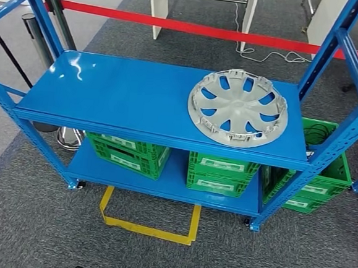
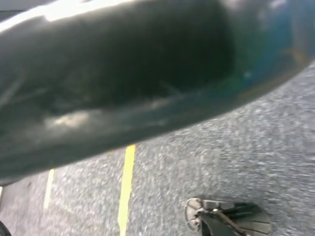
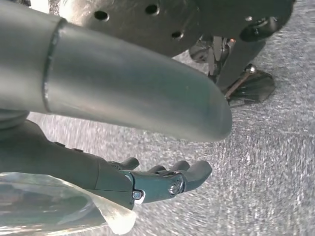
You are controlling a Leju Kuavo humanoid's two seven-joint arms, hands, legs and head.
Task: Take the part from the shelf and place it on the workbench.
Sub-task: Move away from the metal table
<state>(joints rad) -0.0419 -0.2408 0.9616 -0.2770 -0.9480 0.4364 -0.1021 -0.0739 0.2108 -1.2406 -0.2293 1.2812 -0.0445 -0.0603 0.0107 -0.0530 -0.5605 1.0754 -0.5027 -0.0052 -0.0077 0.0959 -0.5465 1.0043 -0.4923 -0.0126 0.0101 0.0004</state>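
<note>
Shelf (image 1: 124, 92) uprights cut off at frame top. Green crates (image 1: 128, 155) partly hidden beneath the upper deck, labels illegible. Left wrist view blurred; carpet (image 2: 223, 157) smeared.

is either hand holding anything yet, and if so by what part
Nothing is held where it can be seen. The right hand hangs above the carpet, fingers extended and empty. The left hand cannot be told. The hubcap lies untouched on the shelf.

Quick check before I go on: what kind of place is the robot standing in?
Likely a workshop or factory test area: a blue steel shelf holding a grey wheel cover, green crates below, yellow floor tape and a red barrier.
</note>
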